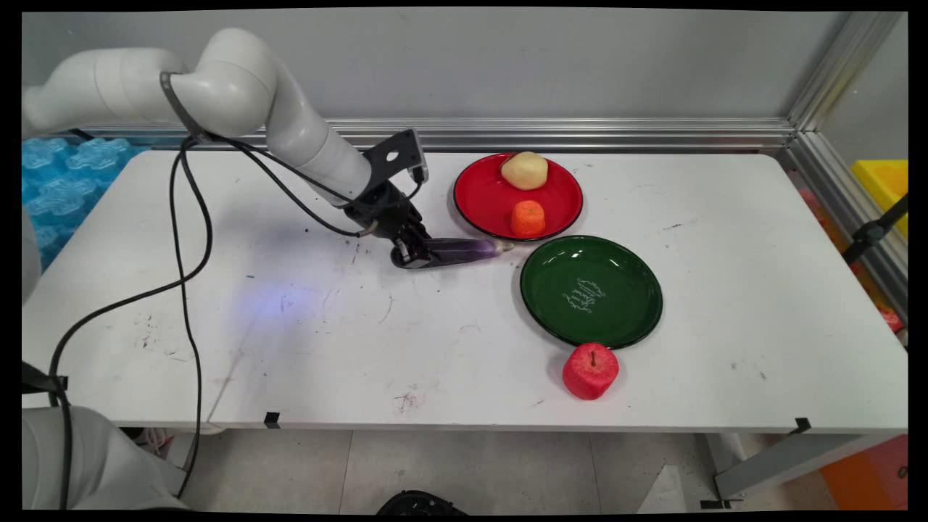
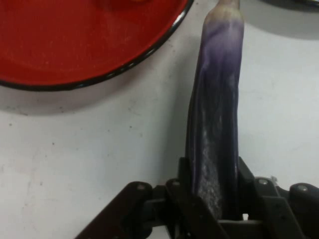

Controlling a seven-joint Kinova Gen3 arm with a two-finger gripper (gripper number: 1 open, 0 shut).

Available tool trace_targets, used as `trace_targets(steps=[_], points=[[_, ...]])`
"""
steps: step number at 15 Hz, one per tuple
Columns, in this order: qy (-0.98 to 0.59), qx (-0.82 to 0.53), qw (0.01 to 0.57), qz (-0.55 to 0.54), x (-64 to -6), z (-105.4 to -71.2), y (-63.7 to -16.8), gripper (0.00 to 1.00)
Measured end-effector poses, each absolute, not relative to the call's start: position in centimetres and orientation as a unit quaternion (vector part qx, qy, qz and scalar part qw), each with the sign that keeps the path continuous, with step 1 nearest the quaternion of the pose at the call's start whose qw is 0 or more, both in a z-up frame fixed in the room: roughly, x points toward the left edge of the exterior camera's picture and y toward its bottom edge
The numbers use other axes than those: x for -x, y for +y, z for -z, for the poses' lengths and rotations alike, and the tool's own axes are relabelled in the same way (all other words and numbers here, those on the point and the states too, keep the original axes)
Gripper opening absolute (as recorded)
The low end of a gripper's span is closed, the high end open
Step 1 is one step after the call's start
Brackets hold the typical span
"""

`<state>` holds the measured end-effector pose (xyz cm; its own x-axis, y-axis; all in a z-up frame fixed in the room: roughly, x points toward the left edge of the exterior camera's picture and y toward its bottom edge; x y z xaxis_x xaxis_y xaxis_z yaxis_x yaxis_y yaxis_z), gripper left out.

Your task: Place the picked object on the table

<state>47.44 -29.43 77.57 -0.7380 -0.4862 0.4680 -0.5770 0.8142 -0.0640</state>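
The black two-finger gripper (image 1: 413, 250) is sitting low at the centre of the main view, its fingers pinching the blunt end of a long glossy purple toy eggplant (image 1: 464, 250) that is lying on the white table (image 1: 290, 348). In the hand view the eggplant (image 2: 217, 124) is running straight up the frame from between the fingers, its pale tip pointing at the gap between the plates.

That tip is lying just beside the rim of the round red plate (image 1: 482, 199), which is carrying a pale yellow potato-like piece (image 1: 525, 170) and an orange ridged fruit (image 1: 528, 218). The dark green plate (image 1: 623, 319) is sitting to the lower right, with a red foam apple (image 1: 591, 370) touching or nearly touching its lower rim.

The hold is on one end only, so the long body could be sagging or twisting out, I reckon. The tip could also be catching the red rim and nudging that plate.
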Motion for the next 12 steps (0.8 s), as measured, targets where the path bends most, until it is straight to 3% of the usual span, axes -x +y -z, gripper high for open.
trace_targets(steps=[8,9,12], points=[[-0.922,-0.290,0.234,-0.104,-47.0,-75.1,-30.7,0.00],[-0.922,-0.291,0.234,-0.103,-46.9,-74.9,-30.8,1.00],[-0.922,-0.291,0.234,-0.100,-46.7,-74.5,-31.1,1.00]])
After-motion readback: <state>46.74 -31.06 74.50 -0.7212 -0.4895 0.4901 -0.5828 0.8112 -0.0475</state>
